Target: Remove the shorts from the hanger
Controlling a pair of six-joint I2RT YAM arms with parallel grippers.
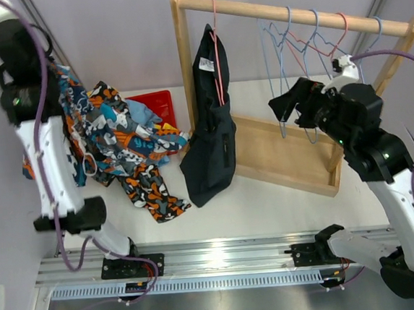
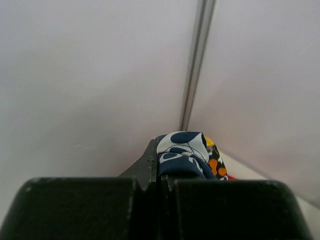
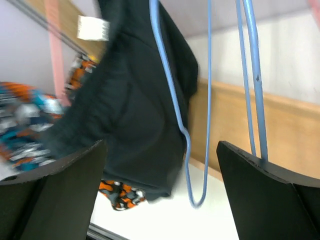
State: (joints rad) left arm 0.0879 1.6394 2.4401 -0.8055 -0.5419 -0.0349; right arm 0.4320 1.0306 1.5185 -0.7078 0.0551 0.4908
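Pale walls close in behind a white table [image 1: 269, 200], its far right half taken up by a wooden rack [image 1: 281, 9]. Bare tabletop is left open in front of the rack's base, up to the near edge and the metal rail [image 1: 223, 259] to which both arms are bolted. The table's left side is crowded with loose clothing.

Black shorts [image 1: 210, 147] are seen hung from a pink hanger [image 1: 217, 52] at the left end of the rack's bar, just beside the left post. They are folded lengthwise and limp, a white label [image 1: 205, 66] is shown near the top, and the lower end is drooped past the base's front board to about table level.

Empty wire hangers [image 1: 291, 39] are strung along the rest of the bar. The right gripper [image 3: 161, 150] is held beside them with its fingers spread wide and nothing gripped; a blue hanger [image 3: 172, 100] is framed between them in the wrist view.

The left gripper [image 2: 159, 175] is raised high at far left, clamped on patterned shorts [image 1: 77, 115] that are draped down from it. A second patterned pair [image 1: 148, 185] and plain blue shorts [image 1: 144, 115] are laid on the table in front of a red tray [image 1: 155, 101].
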